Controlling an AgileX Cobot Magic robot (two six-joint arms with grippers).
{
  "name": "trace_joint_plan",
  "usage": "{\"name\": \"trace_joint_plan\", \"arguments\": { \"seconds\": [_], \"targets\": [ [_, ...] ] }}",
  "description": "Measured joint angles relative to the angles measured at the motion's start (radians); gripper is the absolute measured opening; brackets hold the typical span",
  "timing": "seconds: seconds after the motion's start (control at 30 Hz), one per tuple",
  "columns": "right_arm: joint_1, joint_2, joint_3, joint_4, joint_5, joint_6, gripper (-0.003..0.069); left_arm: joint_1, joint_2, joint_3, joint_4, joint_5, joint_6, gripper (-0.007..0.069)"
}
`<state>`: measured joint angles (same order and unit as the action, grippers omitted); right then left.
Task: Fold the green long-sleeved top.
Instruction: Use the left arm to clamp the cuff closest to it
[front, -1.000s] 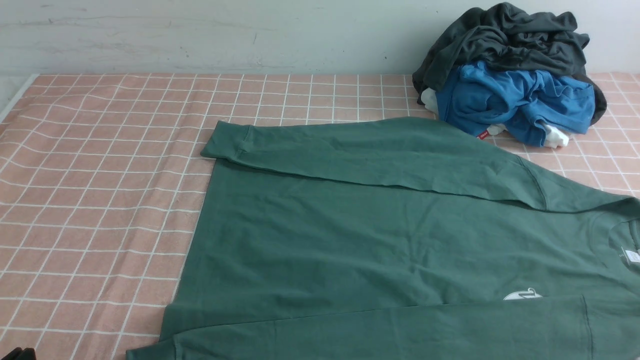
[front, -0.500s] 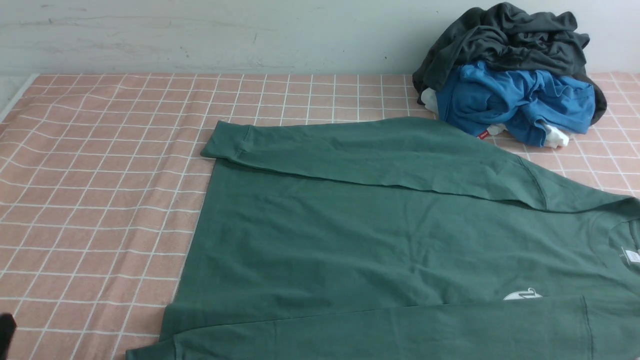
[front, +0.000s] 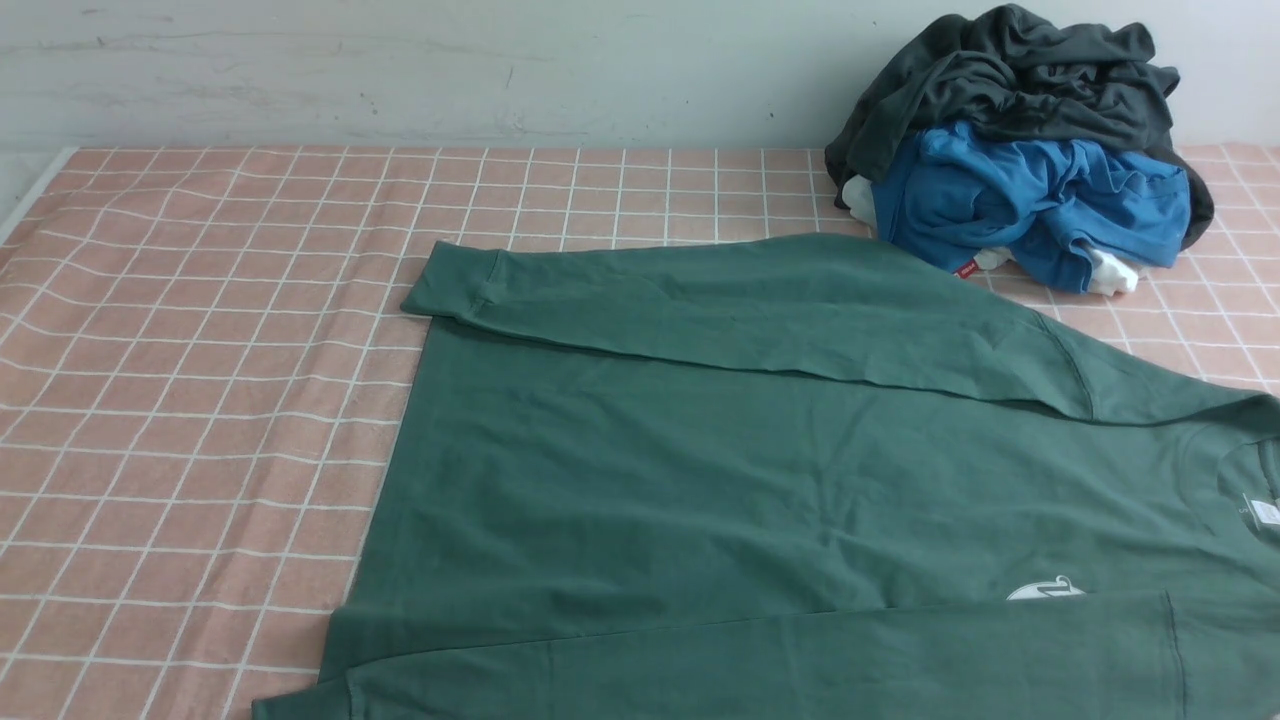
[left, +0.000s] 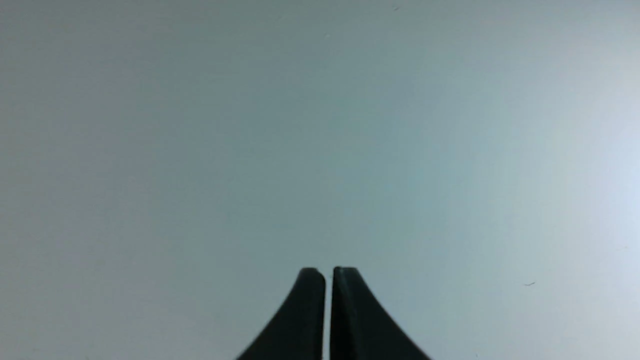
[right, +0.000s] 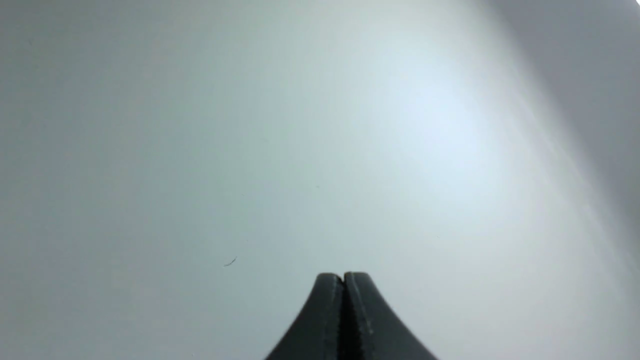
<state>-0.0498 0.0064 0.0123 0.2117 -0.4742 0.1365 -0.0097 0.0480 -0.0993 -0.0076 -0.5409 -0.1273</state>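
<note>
The left gripper (left: 327, 272) has gone from the near-left corner, clenched empty like the right gripper (right: 343, 276); the big dark-green cotton top (front: 760, 480) waits untouched

The pink white-gridded cloth (front: 200, 400) carried the green long-sleeved top (front: 700, 480), spread flat, and at far right a charcoal garment (front: 1010, 70) heaped over a blue garment (front: 1020, 195).

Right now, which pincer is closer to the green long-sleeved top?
Cannot tell. Neither pincer shows in the front view with the green long-sleeved top. The left pincer and right pincer are both shut, each facing only a blank pale surface.
</note>
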Motion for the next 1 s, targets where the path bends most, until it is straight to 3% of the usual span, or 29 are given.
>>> {"name": "trace_joint_plan", "arguments": {
  "seconds": [0.07,0.1,0.2,0.23,0.3,0.37,0.4,0.5,0.53,0.67,0.8,0.93,1.0],
  "targets": [
    [0.000,0.025,-0.037,-0.044,0.028,0.016,-0.0014,0.000,0.041,-0.066,0.035,0.049,-0.009,0.0006],
    [0.000,0.073,-0.116,-0.157,0.097,0.037,-0.0014,0.000,0.133,-0.190,0.111,0.146,-0.018,0.0001],
    [0.000,0.163,-0.246,-0.322,0.238,0.074,-0.0014,0.000,0.255,-0.325,0.196,0.287,-0.032,-0.0003],
    [0.000,0.241,-0.332,-0.433,0.361,0.114,-0.0014,0.000,0.373,-0.398,0.231,0.397,-0.051,-0.0003],
    [0.000,0.294,-0.385,-0.487,0.457,0.147,-0.0014,0.000,0.440,-0.431,0.239,0.463,-0.069,-0.0003],
    [0.001,0.451,-0.465,-0.545,0.679,0.216,-0.0014,0.000,0.610,-0.485,0.234,0.664,-0.134,-0.0003],
    [0.001,0.462,-0.473,-0.545,0.697,0.219,-0.0014,0.000,0.633,-0.488,0.232,0.700,-0.139,-0.0003],
    [0.050,0.631,-0.518,-0.467,0.994,0.209,-0.0014,0.000,0.806,-0.501,0.153,0.979,-0.178,-0.0003],
    [0.077,0.682,-0.522,-0.423,1.075,0.157,-0.0014,0.000,0.873,-0.501,0.113,1.076,-0.165,-0.0003],
    [0.184,0.818,-0.524,-0.244,1.237,-0.052,-0.0014,0.000,1.053,-0.502,-0.038,1.232,0.003,-0.0002],
    [0.261,0.915,-0.526,-0.108,1.222,-0.230,-0.0014,0.000,1.216,-0.506,-0.202,1.253,0.167,0.0032],
    [0.291,0.965,-0.527,-0.012,1.139,-0.329,-0.0014,0.000,1.354,-0.510,-0.317,1.202,0.283,0.0116],
    [0.295,0.978,-0.527,0.041,1.107,-0.362,-0.0014,0.000,1.441,-0.512,-0.347,1.181,0.319,0.0203]
  ]
}}
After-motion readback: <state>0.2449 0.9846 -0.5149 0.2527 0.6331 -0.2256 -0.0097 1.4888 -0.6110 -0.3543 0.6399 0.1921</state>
